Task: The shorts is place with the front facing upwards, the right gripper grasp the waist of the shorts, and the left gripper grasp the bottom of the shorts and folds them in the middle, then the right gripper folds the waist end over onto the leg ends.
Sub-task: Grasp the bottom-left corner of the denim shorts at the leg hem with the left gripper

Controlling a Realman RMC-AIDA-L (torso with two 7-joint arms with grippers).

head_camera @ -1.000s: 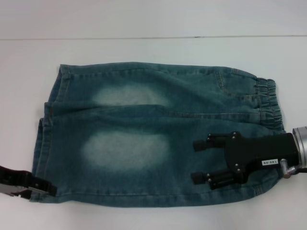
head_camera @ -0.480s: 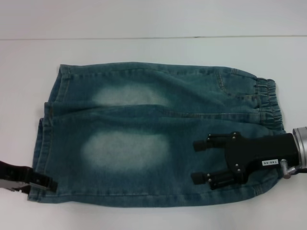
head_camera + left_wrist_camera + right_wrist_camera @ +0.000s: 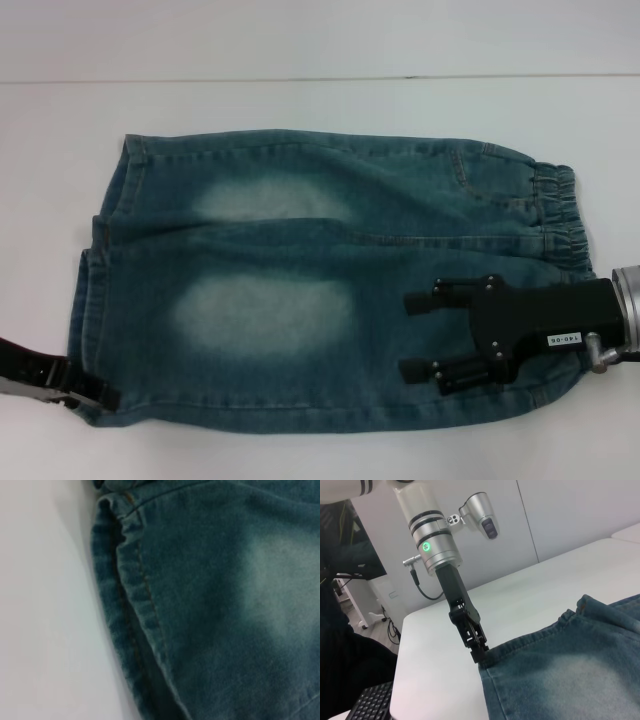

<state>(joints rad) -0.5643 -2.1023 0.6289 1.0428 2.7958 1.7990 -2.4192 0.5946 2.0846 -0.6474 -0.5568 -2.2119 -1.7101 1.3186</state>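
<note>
Denim shorts (image 3: pixel 320 290) lie flat on the white table (image 3: pixel 300 100), not yet folded, the two legs side by side. Elastic waistband (image 3: pixel 560 215) is at the robot's right end, leg hems (image 3: pixel 100 270) at the left end. Two pale faded patches show on the fabric, one on the far panel, a bigger one on the near panel.

Right gripper (image 3: pixel 420 335) sits over the waist-side part of the near panel, pointing toward the hems. Its two black fingers (image 3: pixel 445 295) are spread wide w/ bare denim showing between them; nothing is held. Whether the tips touch the cloth can't be told from the head view.

Left gripper (image 3: pixel 95 392) comes in from the near-left edge of the head view, tip at the near-left corner of the shorts, right at the hem. In the right wrist view the same left gripper (image 3: pixel 480 650) slants down from its silver wrist w/ a green light to its black fingers, tip meeting the hem corner of the shorts (image 3: pixel 560 675). How far the fingers are closed at the hem edge, and whether they grip it, isn't clear, so can't tell.

Left wrist view shows only close-up denim (image 3: pixel 210 600): stacked hem edges w/ orange stitching beside bare table (image 3: pixel 45 605).
</note>
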